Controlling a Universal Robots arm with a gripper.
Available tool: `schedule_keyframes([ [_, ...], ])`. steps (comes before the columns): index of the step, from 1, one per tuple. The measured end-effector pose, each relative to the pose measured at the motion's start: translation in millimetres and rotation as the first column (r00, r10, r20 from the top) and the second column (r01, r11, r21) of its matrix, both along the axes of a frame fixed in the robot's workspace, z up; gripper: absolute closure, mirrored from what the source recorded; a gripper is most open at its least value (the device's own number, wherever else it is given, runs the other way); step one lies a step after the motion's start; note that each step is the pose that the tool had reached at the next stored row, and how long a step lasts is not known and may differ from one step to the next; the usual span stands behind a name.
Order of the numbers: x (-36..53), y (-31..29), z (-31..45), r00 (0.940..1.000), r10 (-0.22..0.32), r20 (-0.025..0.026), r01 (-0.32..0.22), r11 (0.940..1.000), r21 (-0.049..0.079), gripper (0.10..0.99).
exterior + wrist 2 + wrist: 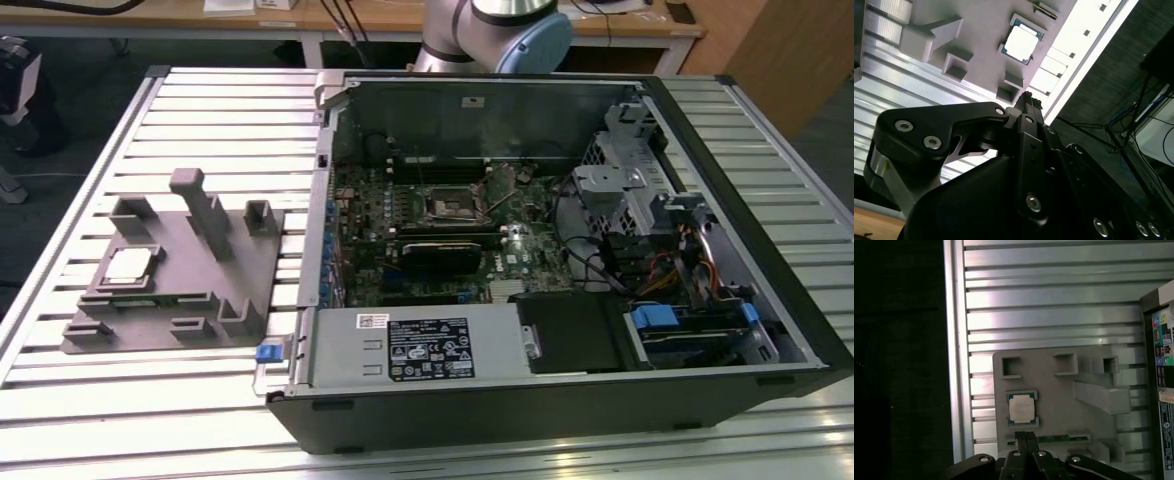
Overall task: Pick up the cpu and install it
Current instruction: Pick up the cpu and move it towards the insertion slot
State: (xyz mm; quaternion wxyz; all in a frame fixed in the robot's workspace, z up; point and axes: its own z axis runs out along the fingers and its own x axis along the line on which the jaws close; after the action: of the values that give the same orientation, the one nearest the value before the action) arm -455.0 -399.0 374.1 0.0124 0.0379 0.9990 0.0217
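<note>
Gripper (1026, 436) clenched on nothing; cpu (1021, 407) not yet picked, lying on grey fixture (1064, 400).

Both wrist views: the 2 fingers (1021, 442) are pressed tog. w/ nothing betw. them, hanging over the fixture edge, tips near the cpu but apart from it. Cpu lies flat, silver top up, in a shallow square seat of the fixture, just beside a thin green board strip (1054, 438) in a slot. Exterior view: fixture sits on the slatted alu table (80, 180), to the exterior view's left of the open PC case (534, 410). Inside the case the motherboard's black-framed cpu socket (451, 203) sits just above a black heatsink block (441, 258). Arm base (494, 30) is behind the case.
</note>
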Motion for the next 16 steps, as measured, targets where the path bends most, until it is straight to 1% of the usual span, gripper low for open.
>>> schedule_keyframes([
  [3,0.1,-0.1,-2.3,1.0000,0.000,0.0029,0.000,1.0000,0.000,0.980],
  [5,0.0,-0.1,-3.9,1.0000,0.000,0.0062,0.000,1.0000,0.000,0.980],
  [6,-0.1,-0.1,-4.7,1.0000,0.000,0.0095,0.000,1.0000,0.000,0.980],
  [7,-0.1,-0.1,-5.3,0.9999,0.000,0.0144,0.000,1.0000,0.001,0.980],
  [8,-0.1,-0.2,-6.1,0.9998,0.000,0.0176,0.000,1.0000,0.002,0.980],
  [16,-0.1,-0.3,-11.5,0.9998,0.000,0.0178,0.000,1.0000,0.002,0.980],
])
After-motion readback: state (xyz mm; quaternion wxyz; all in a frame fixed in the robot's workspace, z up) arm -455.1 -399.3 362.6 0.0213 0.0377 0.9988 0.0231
